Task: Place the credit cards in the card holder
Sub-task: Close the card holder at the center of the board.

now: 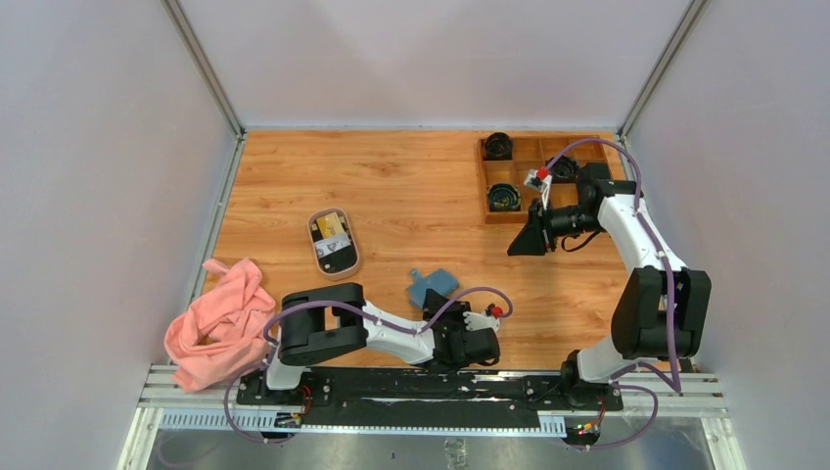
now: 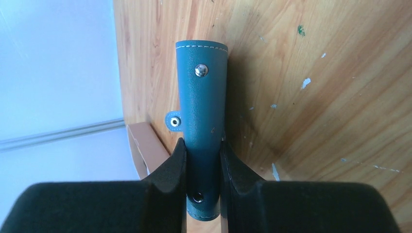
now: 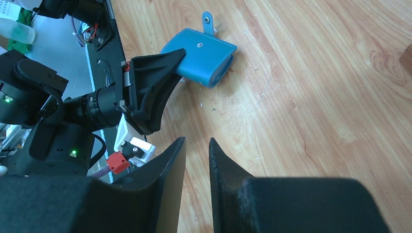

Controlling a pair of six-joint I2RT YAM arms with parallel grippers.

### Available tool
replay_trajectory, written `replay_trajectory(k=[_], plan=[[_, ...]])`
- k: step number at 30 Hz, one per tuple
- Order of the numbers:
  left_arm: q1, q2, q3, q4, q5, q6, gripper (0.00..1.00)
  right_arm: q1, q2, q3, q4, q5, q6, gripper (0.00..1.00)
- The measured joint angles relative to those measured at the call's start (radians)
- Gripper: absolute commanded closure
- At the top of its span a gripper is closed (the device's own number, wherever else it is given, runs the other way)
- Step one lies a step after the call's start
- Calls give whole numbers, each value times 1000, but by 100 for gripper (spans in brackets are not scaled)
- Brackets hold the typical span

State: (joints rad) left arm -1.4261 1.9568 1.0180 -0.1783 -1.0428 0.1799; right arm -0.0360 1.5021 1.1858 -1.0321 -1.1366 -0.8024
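The card holder (image 1: 434, 285), a teal-blue folded wallet with a snap tab, lies at the table's near middle. My left gripper (image 1: 438, 307) is shut on its near end. In the left wrist view the black fingers (image 2: 175, 160) press both faces of the card holder (image 2: 202, 111). The right wrist view shows the card holder (image 3: 204, 54) with the left gripper (image 3: 167, 65) clamped on it. The credit cards (image 1: 332, 226), one yellowish, lie in a pink oval dish (image 1: 334, 264) left of centre. My right gripper (image 1: 527, 242) hovers right of centre, and its jaws (image 3: 197, 141) stand slightly open and empty.
A brown wooden compartment tray (image 1: 484, 186) with black coiled items sits at the back right, just behind the right gripper. A pink cloth (image 1: 215, 318) is bunched at the near left edge. Pale walls enclose the table on three sides.
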Motion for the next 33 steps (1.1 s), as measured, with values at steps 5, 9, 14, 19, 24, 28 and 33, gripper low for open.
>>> replay_trajectory(k=[5, 9, 14, 19, 24, 28, 33], plan=[[-6, 13, 3, 1, -10, -44, 91, 0, 0, 0, 0, 0, -3, 72], [-7, 13, 1, 4, -8, -77, 77, 0, 0, 0, 0, 0, -3, 72], [-7, 13, -11, 22, 16, -116, 49, 0, 0, -2, 0, 0, -3, 72], [-6, -13, -15, 15, 23, -140, 31, 0, 1, -5, 0, 0, -3, 72], [-6, -77, -6, -17, 123, -190, 12, 0, 3, -5, 0, 0, -3, 72], [-8, -158, -6, -58, 258, -243, 0, -1, 4, -6, 0, 0, -3, 72], [-10, -257, -6, -93, 368, -276, 0, -3, 4, -6, 0, 0, -3, 72]])
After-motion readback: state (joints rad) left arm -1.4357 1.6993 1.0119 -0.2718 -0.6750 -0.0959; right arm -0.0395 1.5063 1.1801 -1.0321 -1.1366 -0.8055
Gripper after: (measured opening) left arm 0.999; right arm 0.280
